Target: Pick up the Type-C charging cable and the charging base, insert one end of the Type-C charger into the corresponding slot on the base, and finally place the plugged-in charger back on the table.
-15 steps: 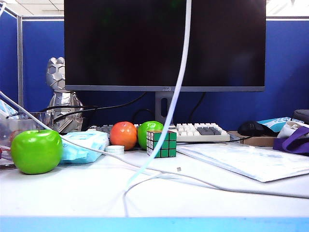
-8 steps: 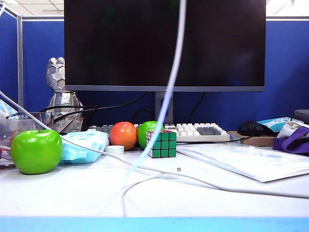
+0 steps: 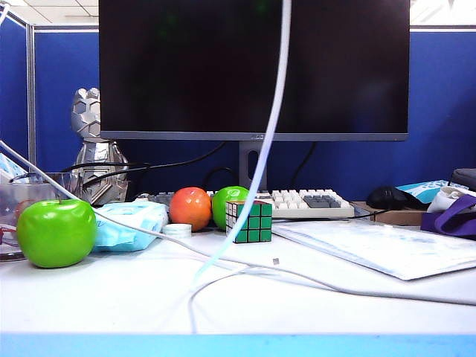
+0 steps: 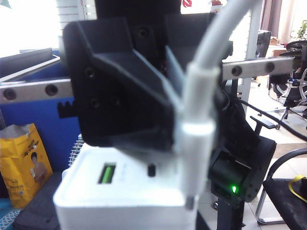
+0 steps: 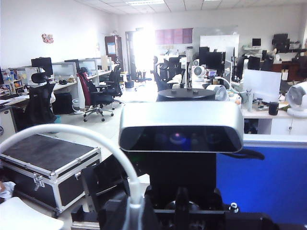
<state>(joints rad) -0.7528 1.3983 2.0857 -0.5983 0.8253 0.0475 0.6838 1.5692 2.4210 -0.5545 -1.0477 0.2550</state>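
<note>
Cube [image 3: 249, 221] apparently before keyboard [image 3: 309, 202].

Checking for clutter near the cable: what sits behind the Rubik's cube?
Behind the Rubik's cube a green apple shows partly, beside an orange-red fruit; the keyboard and monitor stand lie beyond. The apple's lower right is covered.

the left gripper [image 4: 144, 158] is raised above the table and faces level; its jaws are closed on the charging base [image 4: 122, 196]. the right gripper is raised as well; its jaws are closed, though its own view hardly shows them.
</note>
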